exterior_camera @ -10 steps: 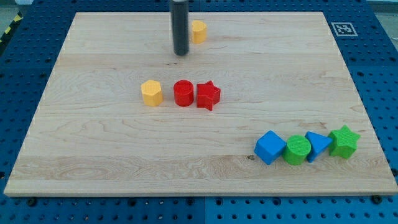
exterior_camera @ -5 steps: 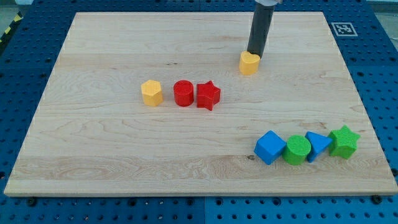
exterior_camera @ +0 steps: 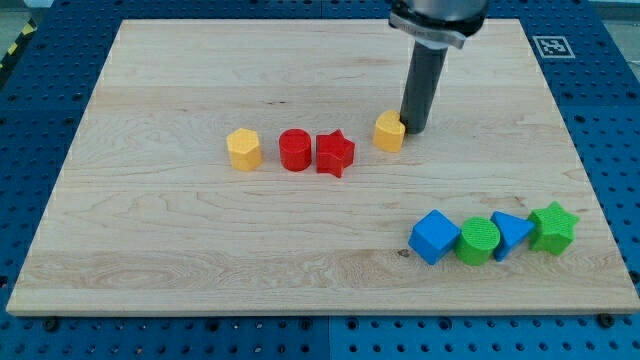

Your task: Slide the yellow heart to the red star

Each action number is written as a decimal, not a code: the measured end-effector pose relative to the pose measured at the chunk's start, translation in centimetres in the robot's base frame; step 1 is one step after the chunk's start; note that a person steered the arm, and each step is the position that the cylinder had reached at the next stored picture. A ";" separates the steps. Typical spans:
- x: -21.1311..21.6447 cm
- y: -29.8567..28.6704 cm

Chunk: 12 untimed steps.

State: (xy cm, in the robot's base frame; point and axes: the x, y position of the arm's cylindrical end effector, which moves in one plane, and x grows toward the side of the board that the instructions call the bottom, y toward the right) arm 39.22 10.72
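The yellow heart [exterior_camera: 389,131] lies on the wooden board [exterior_camera: 160,250], right of centre. My tip [exterior_camera: 414,129] is right beside it, touching its right side. The red star [exterior_camera: 335,154] lies a short gap to the heart's lower left. A red cylinder [exterior_camera: 295,150] stands just left of the star.
A yellow hexagon [exterior_camera: 243,149] sits left of the red cylinder. At the lower right a row holds a blue cube [exterior_camera: 434,237], a green cylinder [exterior_camera: 478,241], a blue triangle [exterior_camera: 510,234] and a green star [exterior_camera: 552,227].
My tip went from the heart's left around to its upper right and has pushed the heart down and to the right, then leftward, much closer to the red star.
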 end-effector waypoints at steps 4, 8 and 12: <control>2.2 -3.5; 4.5 -3.5; 8.1 -2.4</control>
